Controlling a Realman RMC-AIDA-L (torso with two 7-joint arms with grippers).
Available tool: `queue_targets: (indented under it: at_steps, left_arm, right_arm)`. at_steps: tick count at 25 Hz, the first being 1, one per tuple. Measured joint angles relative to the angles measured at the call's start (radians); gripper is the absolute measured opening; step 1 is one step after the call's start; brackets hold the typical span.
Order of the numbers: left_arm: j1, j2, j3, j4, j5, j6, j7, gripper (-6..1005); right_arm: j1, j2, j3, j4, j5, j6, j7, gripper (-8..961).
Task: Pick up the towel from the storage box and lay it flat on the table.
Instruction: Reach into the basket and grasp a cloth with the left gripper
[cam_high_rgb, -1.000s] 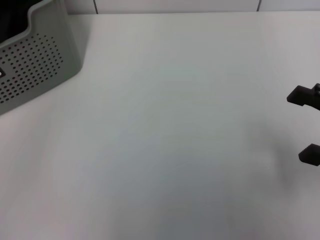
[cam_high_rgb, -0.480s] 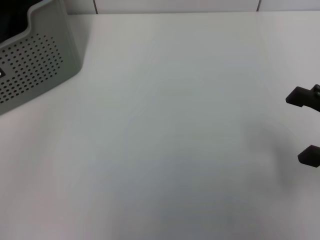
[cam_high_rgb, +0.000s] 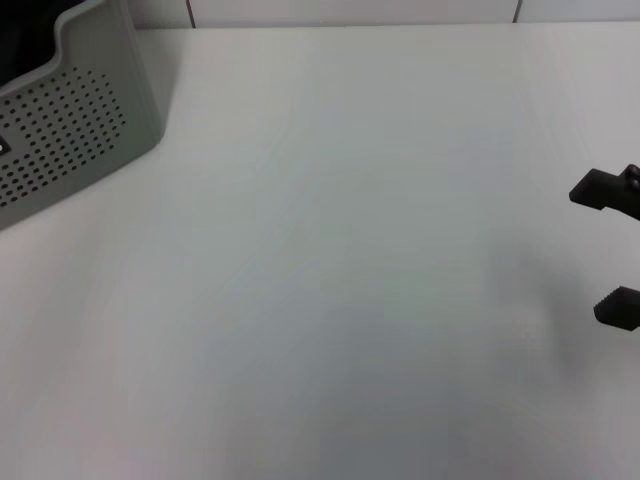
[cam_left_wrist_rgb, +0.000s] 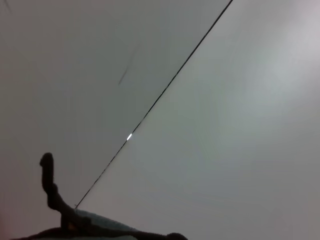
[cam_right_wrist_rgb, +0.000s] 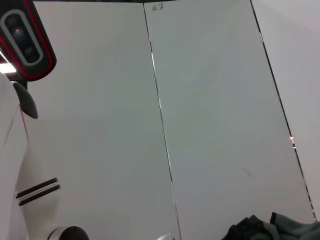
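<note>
The storage box (cam_high_rgb: 70, 120), light grey with rows of small holes, stands at the table's far left corner; its dark inside is mostly out of view. The towel does not show in the head view. A grey-green soft shape with a dark edge lies at the border of the left wrist view (cam_left_wrist_rgb: 100, 223) and of the right wrist view (cam_right_wrist_rgb: 292, 227); I cannot tell whether it is the towel. My right gripper (cam_high_rgb: 608, 248) is open and empty above the white table (cam_high_rgb: 330, 280) at its right edge. My left gripper is out of view.
The wrist views show mainly pale wall panels with dark seams (cam_left_wrist_rgb: 165, 90). The robot's white body and head camera housing (cam_right_wrist_rgb: 22, 42) show in the right wrist view. The wall's foot runs behind the table's far edge (cam_high_rgb: 350, 12).
My right gripper has crept very slightly to the left. My left gripper is less open than before.
</note>
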Motion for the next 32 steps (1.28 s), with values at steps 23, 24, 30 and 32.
queue_targets:
  at_steps: [23,24,30,32]
  left_arm:
    - [-0.062,-0.001,0.009,-0.010,-0.011,-0.081,-0.006,444]
    - [-0.062,-0.001,0.008,-0.014,-0.019,-0.082,-0.006,409]
    - [-0.059,0.000,0.007,-0.017,-0.033,-0.084,-0.006,294]
    - [-0.059,0.000,0.007,-0.018,-0.037,-0.084,-0.006,256]
  right_arm:
    - [-0.006,0.000,0.007,0.008,0.008,0.001,-0.010,883]
    - [-0.006,0.000,0.007,0.008,0.009,0.001,-0.010,883]
    - [-0.004,0.000,0.005,0.008,0.010,0.001,-0.010,883]
    - [-0.004,0.000,0.003,0.008,0.010,0.001,-0.011,883]
